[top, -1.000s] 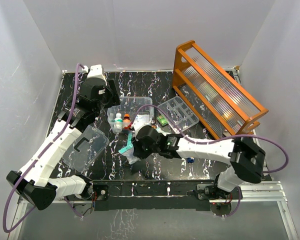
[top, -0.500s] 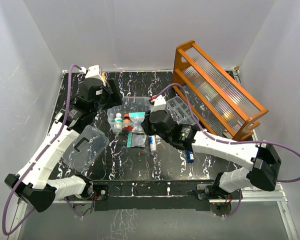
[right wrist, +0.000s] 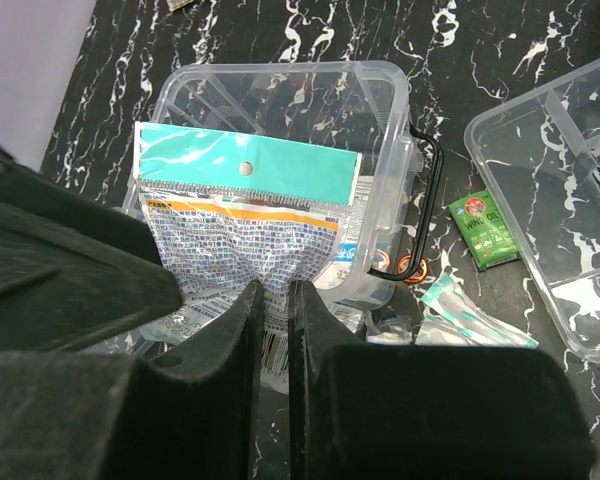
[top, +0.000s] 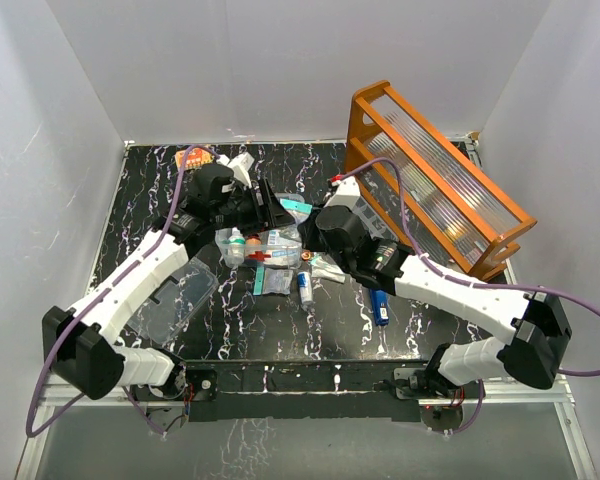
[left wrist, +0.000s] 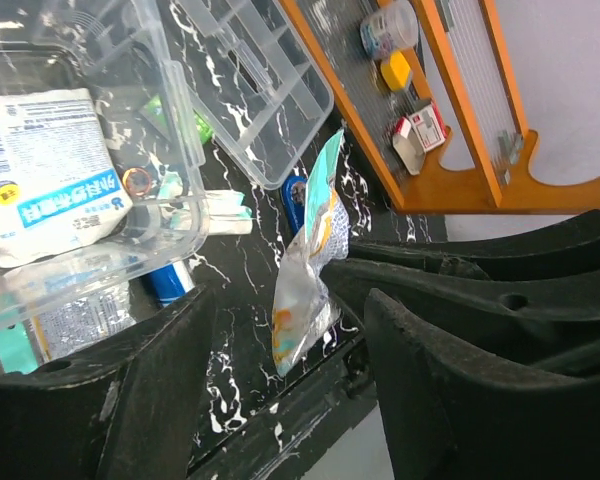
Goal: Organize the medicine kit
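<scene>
The medicine kit is a clear plastic box (right wrist: 385, 110) with a black wire handle, and it holds small bottles (top: 238, 245) and a white sachet (left wrist: 45, 170). My right gripper (right wrist: 271, 300) is shut on the lower end of a teal-topped packet (right wrist: 248, 168), which hangs over the box. In the left wrist view the same packet (left wrist: 305, 285) shows edge-on between the spread fingers of my left gripper (left wrist: 290, 320). That gripper is open and grips nothing. The clear lid (top: 175, 290) with a dark handle lies at the front left, partly under my left arm.
An orange rack (top: 435, 180) stands at the back right. A clear compartment tray (right wrist: 560, 190) lies beside the box, with a green sachet (right wrist: 485, 228) between them. Tubes (top: 305, 285) and flat packets (top: 273, 282) lie in front of the box, and a blue tube (top: 381, 305) further right.
My right arm has carried the packet from the front of the table up and back over the box. My left arm has swung from the back left rightward, to the box.
</scene>
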Robot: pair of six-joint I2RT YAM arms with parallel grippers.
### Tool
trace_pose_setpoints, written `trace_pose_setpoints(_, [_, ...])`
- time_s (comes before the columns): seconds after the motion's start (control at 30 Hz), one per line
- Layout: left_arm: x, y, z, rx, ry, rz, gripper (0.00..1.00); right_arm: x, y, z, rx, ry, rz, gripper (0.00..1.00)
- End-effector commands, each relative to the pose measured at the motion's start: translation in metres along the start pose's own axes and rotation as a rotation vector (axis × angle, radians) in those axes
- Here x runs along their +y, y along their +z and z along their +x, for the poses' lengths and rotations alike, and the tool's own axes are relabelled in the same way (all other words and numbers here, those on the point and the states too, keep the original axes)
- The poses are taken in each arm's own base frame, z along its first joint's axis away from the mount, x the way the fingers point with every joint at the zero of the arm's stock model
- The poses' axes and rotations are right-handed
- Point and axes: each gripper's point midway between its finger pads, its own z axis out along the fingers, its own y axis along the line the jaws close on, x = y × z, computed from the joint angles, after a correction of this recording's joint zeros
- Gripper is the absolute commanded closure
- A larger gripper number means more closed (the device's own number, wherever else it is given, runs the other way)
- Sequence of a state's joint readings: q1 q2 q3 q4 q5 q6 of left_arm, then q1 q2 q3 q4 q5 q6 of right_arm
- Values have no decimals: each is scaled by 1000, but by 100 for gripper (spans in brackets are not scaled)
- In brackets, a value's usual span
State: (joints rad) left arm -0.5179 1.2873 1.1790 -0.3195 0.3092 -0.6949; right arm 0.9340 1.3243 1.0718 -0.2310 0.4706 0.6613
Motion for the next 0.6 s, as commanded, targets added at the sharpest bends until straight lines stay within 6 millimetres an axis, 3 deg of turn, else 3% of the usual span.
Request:
trace_pose_setpoints(0.0, [-22,0,-3,23,-9,121,45,19,-7,-26,-60,71,-75,94])
trace_pose_setpoints(0.4, [-11,11,2,57,9,113,93,18,-5,-25,-46,89,-85,91])
trace_pose_setpoints(0.47, [-9,12,1,51,24,103,98,17,-4,-25,-48,93,-80,85])
trace_pose_setpoints(0.57, [0,13,-6,34,50,58,99,11,-6,-26,-47,97,-61,60])
